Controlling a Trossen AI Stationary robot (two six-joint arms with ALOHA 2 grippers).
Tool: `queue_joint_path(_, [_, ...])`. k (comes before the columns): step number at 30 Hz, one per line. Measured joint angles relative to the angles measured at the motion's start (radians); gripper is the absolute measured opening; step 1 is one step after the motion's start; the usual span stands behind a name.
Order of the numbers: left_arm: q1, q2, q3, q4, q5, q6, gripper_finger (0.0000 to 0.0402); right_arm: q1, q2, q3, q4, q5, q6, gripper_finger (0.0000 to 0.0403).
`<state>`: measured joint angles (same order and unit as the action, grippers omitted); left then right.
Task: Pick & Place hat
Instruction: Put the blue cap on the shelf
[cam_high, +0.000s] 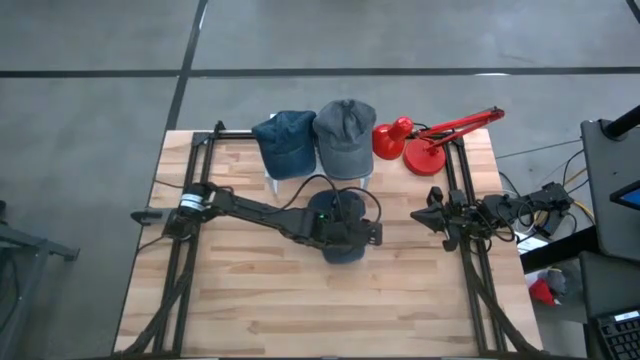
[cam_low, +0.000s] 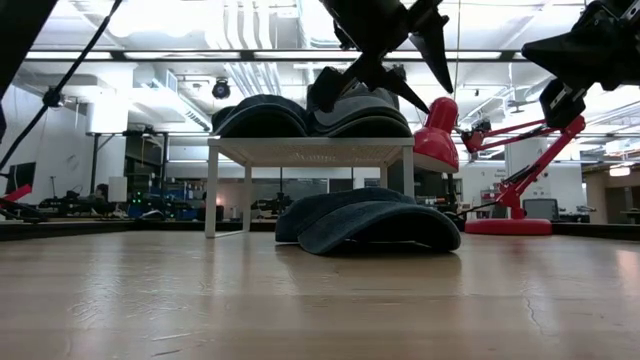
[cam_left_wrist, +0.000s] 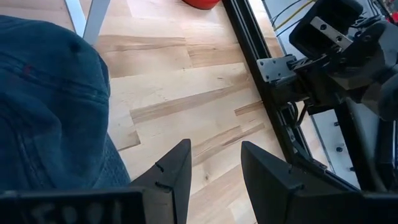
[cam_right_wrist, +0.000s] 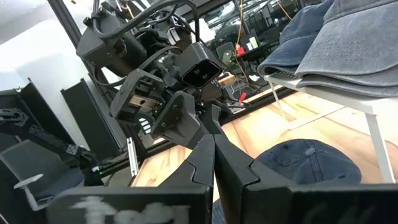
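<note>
A dark blue hat (cam_high: 343, 250) lies crown up on the wooden table (cam_high: 250, 300), its underside resting on the wood; it also shows in the low view (cam_low: 370, 225) and beside my left fingers (cam_left_wrist: 50, 106). My left gripper (cam_left_wrist: 214, 177) hangs open above the hat's right side (cam_high: 376, 233), slanting down toward the table's right edge, with nothing between its fingers. In the low view it stands well above the hat (cam_low: 405, 50). My right gripper (cam_right_wrist: 214, 158) is shut and waits at the table's right edge (cam_high: 432, 214).
A white rack (cam_high: 272, 180) at the far edge carries a blue hat (cam_high: 285, 140) and a grey hat (cam_high: 345, 135). A red desk lamp (cam_high: 430, 140) stands at the far right. Black rails (cam_high: 460, 270) run along both sides; bare wood lies toward the near edge.
</note>
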<state>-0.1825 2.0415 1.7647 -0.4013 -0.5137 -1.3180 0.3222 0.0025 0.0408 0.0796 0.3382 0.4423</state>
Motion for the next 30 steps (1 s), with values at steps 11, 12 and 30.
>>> queue_joint_path(11, [0.001, -0.001, -0.002, 0.001, -0.003, -0.002, 0.0220, 0.000, 0.000, 0.000, -0.001, 0.000, 0.000, 0.0008])
queue_joint_path(12, [0.001, -0.001, -0.002, 0.001, -0.004, -0.001, 0.0232, 0.000, 0.000, 0.000, -0.001, 0.000, 0.000, 0.0008])
queue_joint_path(30, [0.015, 0.002, -0.004, -0.002, -0.009, 0.050, 0.0286, 0.000, 0.000, 0.000, -0.001, 0.000, 0.000, 0.0009])
